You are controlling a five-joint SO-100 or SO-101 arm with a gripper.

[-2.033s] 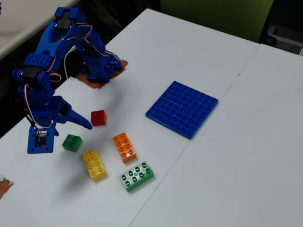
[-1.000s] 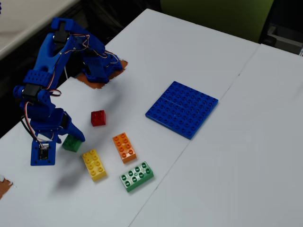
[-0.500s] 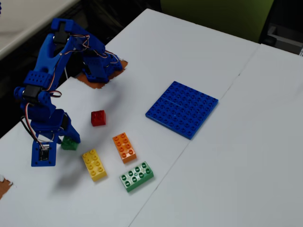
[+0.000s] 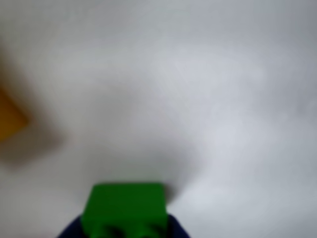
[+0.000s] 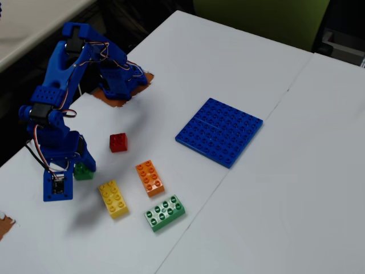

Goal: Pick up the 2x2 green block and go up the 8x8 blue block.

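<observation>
Fixed view, left to right: the gripper (image 5: 80, 169) is clamped on the 2x2 green block (image 5: 83, 172), apparently just lifted. Judged next: carry it rightward, past the loose bricks, over the 8x8 blue block (image 5: 219, 131).

My arm (image 5: 60, 108) is bright blue printed plastic, blocky segments with black servos set in the joints. Thin red, black and white wires loop along it. A square camera module (image 5: 58, 184) sits near the wrist.
</observation>
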